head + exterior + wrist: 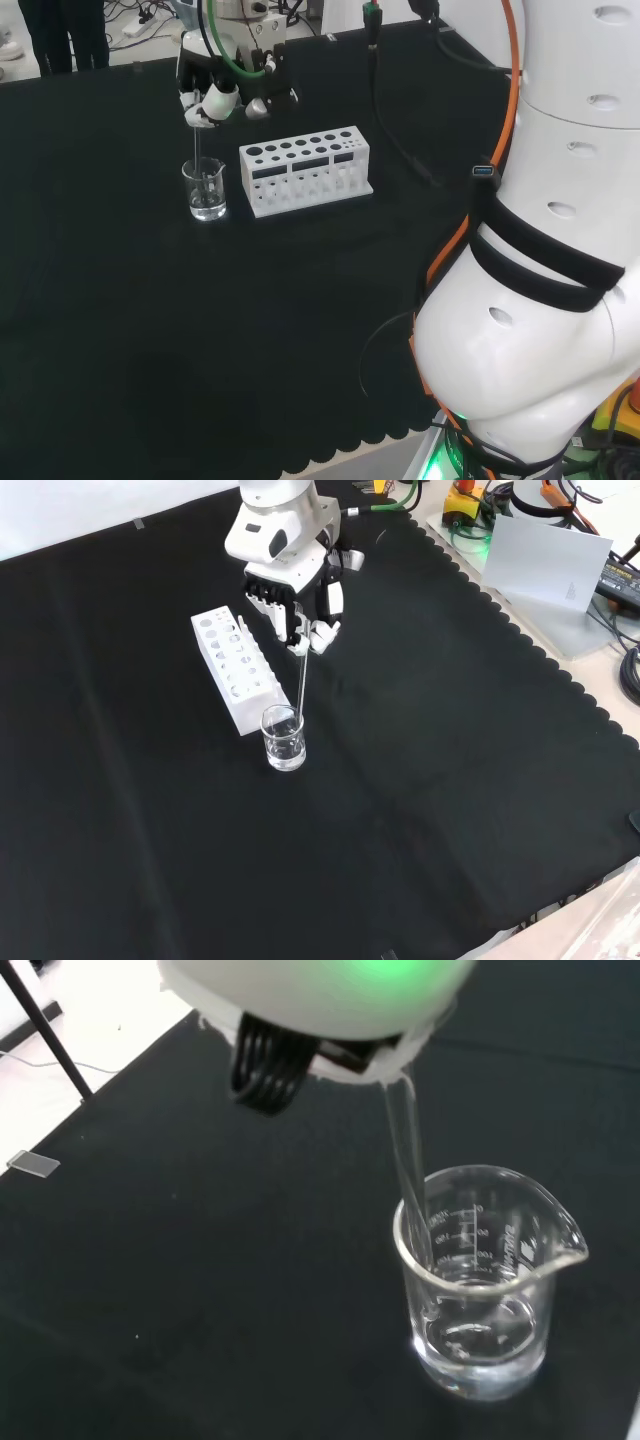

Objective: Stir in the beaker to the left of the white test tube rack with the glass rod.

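Observation:
A clear glass beaker [205, 189] [283, 738] [486, 1278] with a little clear liquid stands on the black cloth, just left of the white test tube rack [305, 169] [236, 667] in the head view. The hand [226, 92] [296, 602] hangs above the beaker, its fingers curled on the top of a thin glass rod [196, 150] [300, 685] [408, 1160]. The rod runs down from the hand, and its lower end sits inside the beaker near the wall.
The arm's big white links [545, 270] stand at the right of the head view. Beyond the cloth's scalloped edge [520, 630] lie a grey sheet [550, 565] and cables in the front view. Bare black cloth lies around the beaker and rack.

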`<state>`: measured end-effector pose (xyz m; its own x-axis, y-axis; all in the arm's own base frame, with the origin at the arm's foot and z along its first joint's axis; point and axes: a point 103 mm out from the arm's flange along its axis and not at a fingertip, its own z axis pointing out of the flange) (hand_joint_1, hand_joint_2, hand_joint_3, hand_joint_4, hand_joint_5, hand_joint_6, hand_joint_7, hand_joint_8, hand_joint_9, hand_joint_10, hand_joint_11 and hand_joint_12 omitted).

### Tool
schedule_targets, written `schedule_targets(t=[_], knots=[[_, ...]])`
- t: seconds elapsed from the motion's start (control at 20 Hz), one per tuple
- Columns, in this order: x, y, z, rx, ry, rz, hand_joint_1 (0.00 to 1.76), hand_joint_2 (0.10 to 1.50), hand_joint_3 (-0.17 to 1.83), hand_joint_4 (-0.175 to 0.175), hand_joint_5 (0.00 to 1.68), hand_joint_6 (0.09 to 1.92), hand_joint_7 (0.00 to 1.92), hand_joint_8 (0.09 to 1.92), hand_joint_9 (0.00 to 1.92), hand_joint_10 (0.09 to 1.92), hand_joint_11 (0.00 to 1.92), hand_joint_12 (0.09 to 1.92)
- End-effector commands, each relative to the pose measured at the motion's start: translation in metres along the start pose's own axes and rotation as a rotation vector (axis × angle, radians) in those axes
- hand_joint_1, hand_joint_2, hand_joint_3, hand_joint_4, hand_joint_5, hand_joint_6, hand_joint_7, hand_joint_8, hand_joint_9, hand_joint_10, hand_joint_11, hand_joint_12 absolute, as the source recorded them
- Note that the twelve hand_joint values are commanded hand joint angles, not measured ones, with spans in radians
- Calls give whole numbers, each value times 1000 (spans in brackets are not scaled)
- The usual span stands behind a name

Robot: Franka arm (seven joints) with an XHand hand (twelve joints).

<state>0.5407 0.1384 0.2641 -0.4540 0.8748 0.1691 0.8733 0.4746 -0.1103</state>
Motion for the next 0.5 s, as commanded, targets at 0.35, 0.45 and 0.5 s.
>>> schedule_targets(t=[0.35, 0.45, 0.5], knots=[[-26, 34, -12, 7, -8, -11, 1224, 538, 865, -175, 1304, 711, 1629, 886, 1920, 549, 1885, 516], [-34, 30, -16, 11, -17, 3, 1224, 538, 865, -175, 1304, 711, 1629, 886, 1920, 550, 1886, 517], [-38, 28, -18, 12, -25, 8, 1224, 538, 865, -175, 1303, 711, 1630, 886, 1920, 550, 1886, 518]])
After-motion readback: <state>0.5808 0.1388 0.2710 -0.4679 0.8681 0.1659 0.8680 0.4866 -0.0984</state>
